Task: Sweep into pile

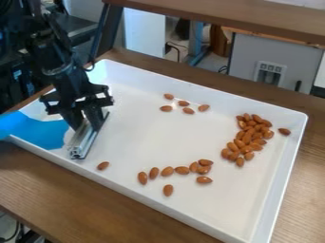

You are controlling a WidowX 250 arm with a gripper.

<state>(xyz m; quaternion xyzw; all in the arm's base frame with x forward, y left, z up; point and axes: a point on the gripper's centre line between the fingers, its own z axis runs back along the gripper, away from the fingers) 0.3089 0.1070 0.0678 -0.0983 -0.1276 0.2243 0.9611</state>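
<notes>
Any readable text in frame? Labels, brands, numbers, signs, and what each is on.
No readable text, so nothing to quote.
Metal bar: dark marks at its near end, too small to tell if print.
White tray, almonds, blue sheet: no lettering I can make out.
Light panel on the grey cabinet behind: dark openings, any print too small to read.

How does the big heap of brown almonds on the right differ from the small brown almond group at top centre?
The big heap holds many almonds; the small group has five. The big heap is tightly packed, the small group loosely spaced. Both lie in the white rectangular tray.
</notes>
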